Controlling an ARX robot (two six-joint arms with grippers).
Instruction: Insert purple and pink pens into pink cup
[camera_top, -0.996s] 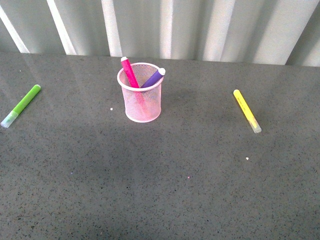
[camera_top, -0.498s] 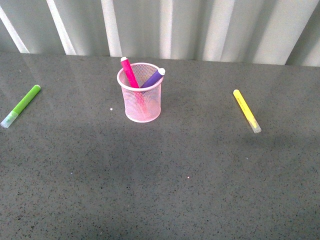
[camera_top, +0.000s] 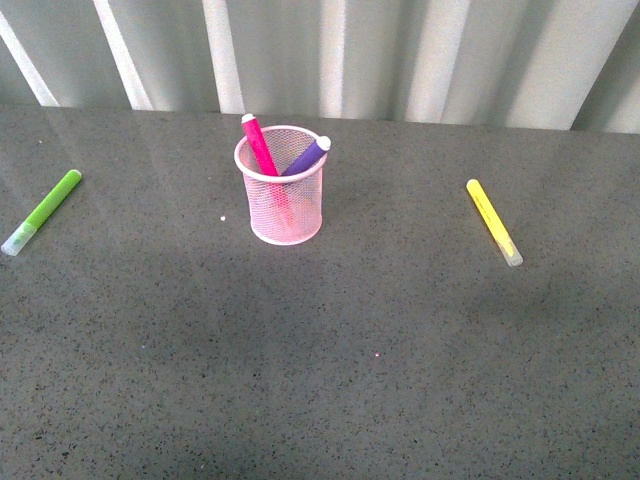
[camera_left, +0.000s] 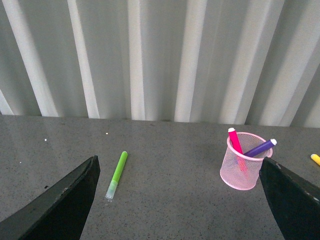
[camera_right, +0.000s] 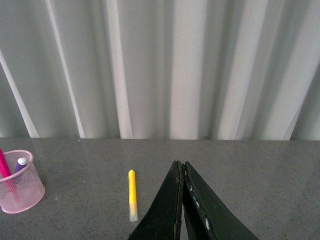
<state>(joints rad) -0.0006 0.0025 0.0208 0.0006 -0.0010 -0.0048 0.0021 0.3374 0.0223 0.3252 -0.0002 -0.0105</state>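
From where I stand, the job looks done: the pink cup (camera_top: 284, 187) sits upright on the grey counter (camera_top: 380, 330) with the 2 pens in it, the pink pen (camera_top: 258, 144) leaning one way and the purple pen (camera_top: 308, 155) the other, each propped on the rim because both are longer than the cup is deep. Neither arm shows in the front view, so both seem pulled back and clear of the cup. The left gripper (camera_left: 180, 200) hangs above the counter with its jaws spread wide and nothing between them; the cup lies ahead of it and off toward its right jaw, well apart, and the green pen (camera_left: 117, 174) lies ahead nearer its left jaw. The right gripper (camera_right: 181, 195) has its jaws pressed together on nothing; the yellow pen (camera_right: 132, 194) lies flat just ahead and to its left, and the cup is further left again. Those 2 spare pens lie out to the sides, well away from the cup, untouched, which I take as deliberate since the task does not call for them.
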